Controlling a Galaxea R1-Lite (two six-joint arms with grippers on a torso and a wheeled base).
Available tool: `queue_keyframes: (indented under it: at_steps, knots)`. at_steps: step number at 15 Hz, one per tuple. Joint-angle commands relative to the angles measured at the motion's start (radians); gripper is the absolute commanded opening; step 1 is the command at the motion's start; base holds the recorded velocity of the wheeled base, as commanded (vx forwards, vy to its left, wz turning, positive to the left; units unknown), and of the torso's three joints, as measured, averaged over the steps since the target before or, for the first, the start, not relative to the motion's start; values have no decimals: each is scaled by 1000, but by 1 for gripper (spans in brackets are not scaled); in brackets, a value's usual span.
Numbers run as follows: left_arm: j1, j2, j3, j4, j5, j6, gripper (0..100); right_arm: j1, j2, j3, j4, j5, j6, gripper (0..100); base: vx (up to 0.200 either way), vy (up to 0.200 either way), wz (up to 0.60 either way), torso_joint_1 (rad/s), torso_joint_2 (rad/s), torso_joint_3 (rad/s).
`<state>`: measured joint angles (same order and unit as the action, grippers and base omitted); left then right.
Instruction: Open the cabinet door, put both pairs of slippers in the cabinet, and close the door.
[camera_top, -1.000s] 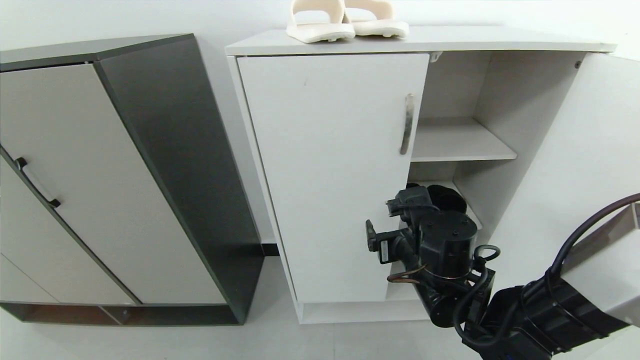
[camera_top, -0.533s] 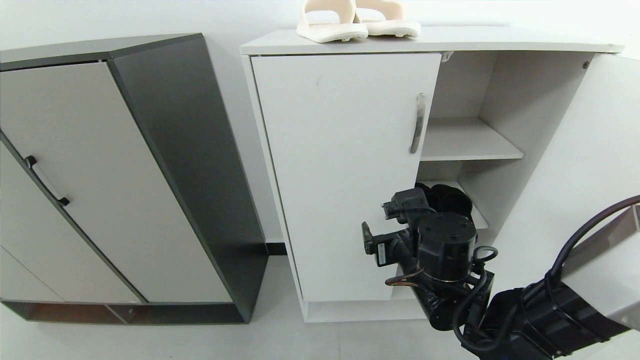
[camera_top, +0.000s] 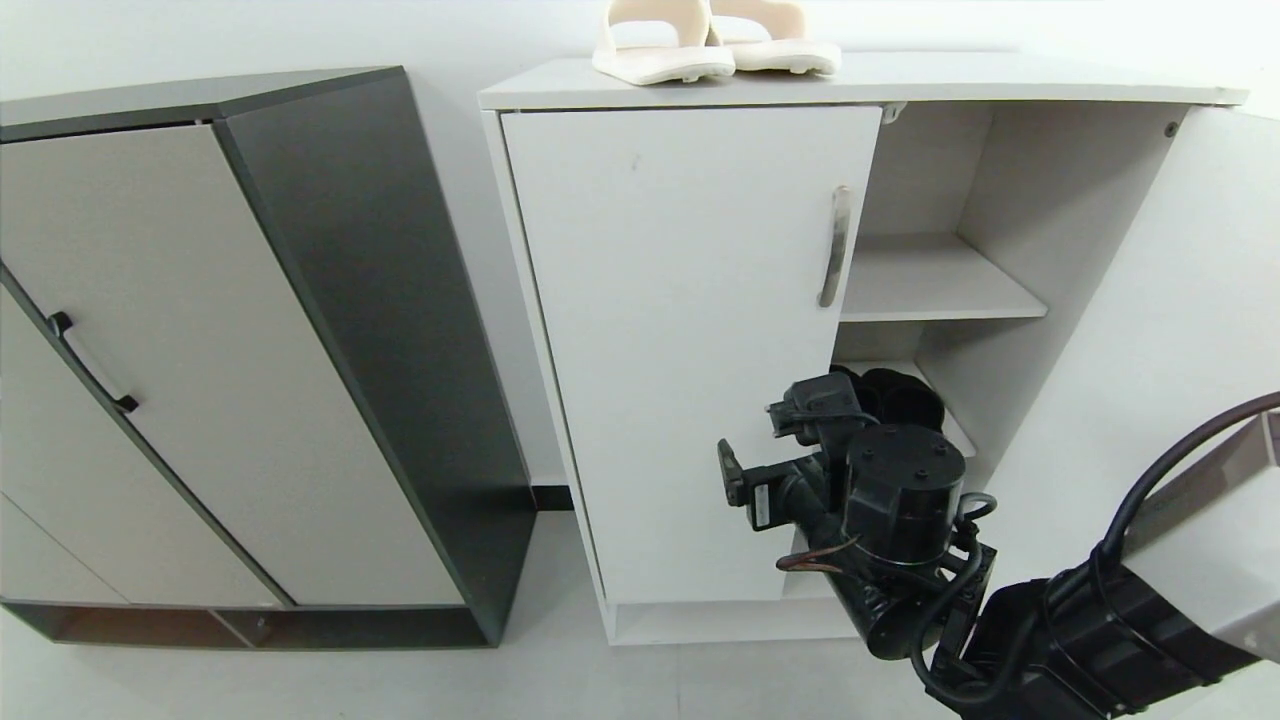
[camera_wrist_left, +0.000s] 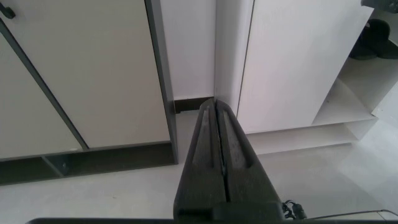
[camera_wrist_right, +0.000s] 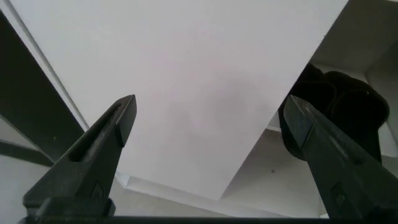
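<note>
A cream pair of slippers (camera_top: 715, 45) lies on top of the white cabinet (camera_top: 900, 85). The cabinet's right door (camera_top: 1150, 330) stands open and its left door (camera_top: 690, 340) is closed. A black pair of slippers (camera_top: 895, 395) sits on the lower shelf inside, also seen as the black pair (camera_wrist_right: 336, 99) past the closed door's edge. My right gripper (camera_top: 765, 440) hangs open in front of that door's lower edge, a short way out from the black pair, nothing between its fingers (camera_wrist_right: 106, 155). My left gripper (camera_wrist_left: 215, 112) is shut and empty, held back and pointing toward the gap between the two cabinets.
A grey cabinet (camera_top: 250, 350) with closed doors stands to the left, a narrow gap away from the white one. The upper shelf (camera_top: 930, 285) of the white cabinet is bare. The closed door carries a metal handle (camera_top: 832, 247). Pale floor (camera_top: 560, 680) lies in front.
The head camera shifted, sliding the scene right. My right gripper edged slightly down and left, still open, and more of the black pair shows on the shelf.
</note>
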<state>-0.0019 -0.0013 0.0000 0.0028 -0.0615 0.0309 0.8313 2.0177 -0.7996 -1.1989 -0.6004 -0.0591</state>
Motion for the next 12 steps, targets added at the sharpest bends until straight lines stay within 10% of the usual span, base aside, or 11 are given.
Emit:
queue_keyframes:
  at_steps: [1, 12]
  knots:
    - [0, 1, 0, 0, 0, 0, 0, 3, 1, 10, -7, 8, -2, 100, 0, 0, 0, 0, 0, 0]
    - [0, 1, 0, 0, 0, 0, 0, 9, -5, 25, -11, 28, -5, 100, 0, 0, 0, 44, -330, -294]
